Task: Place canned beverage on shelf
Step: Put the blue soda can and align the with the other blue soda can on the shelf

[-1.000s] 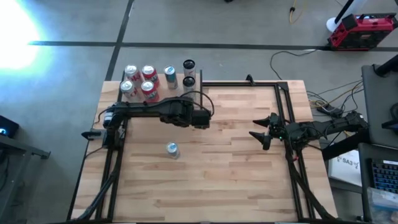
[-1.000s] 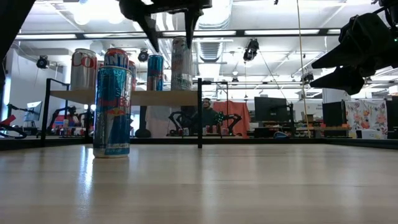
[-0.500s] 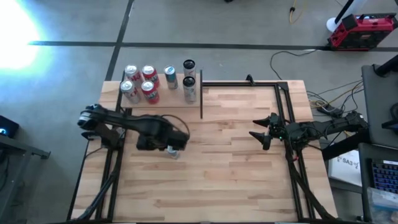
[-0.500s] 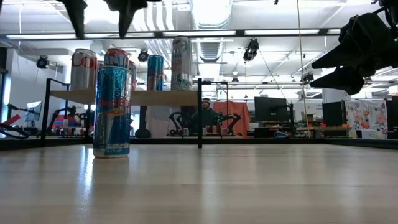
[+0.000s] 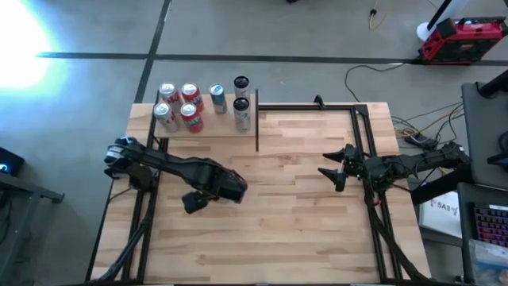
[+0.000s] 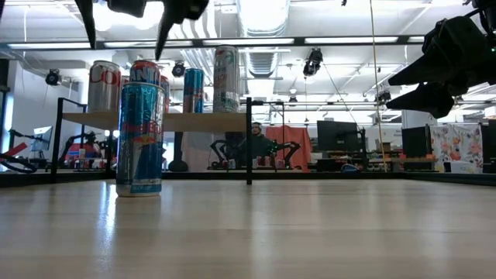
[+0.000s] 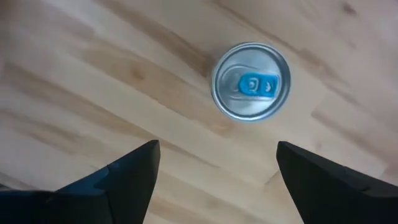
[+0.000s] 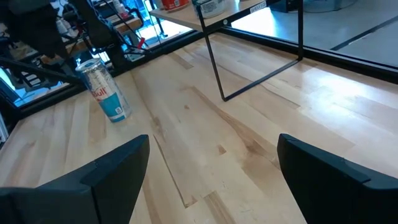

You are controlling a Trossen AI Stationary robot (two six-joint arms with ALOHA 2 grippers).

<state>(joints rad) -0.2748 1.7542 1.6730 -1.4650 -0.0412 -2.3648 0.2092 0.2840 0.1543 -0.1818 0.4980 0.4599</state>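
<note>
My left gripper (image 7: 214,171) hangs above the table (image 5: 317,230), pointing straight down, jaws apart and holding nothing. The can (image 7: 251,81) stands upright right under me, but it isn't centred betw. my fingers: in the wrist view its lid sits just ahead of the gap, fingertips (image 7: 134,171) clear of it on both sides. Its long axis is vertical, so I judge a short shift fwd, then a straight drop, would put the jaws around its wall. In the low view the can (image 6: 140,139) stands on the table on its left half, in front of the shelf (image 5: 208,127). The shelf fills the far-left corner and already carries several cans. My right gripper (image 5: 332,173) waits open near the right edge, well apart from the can, so the left arm is much nearer.
</note>
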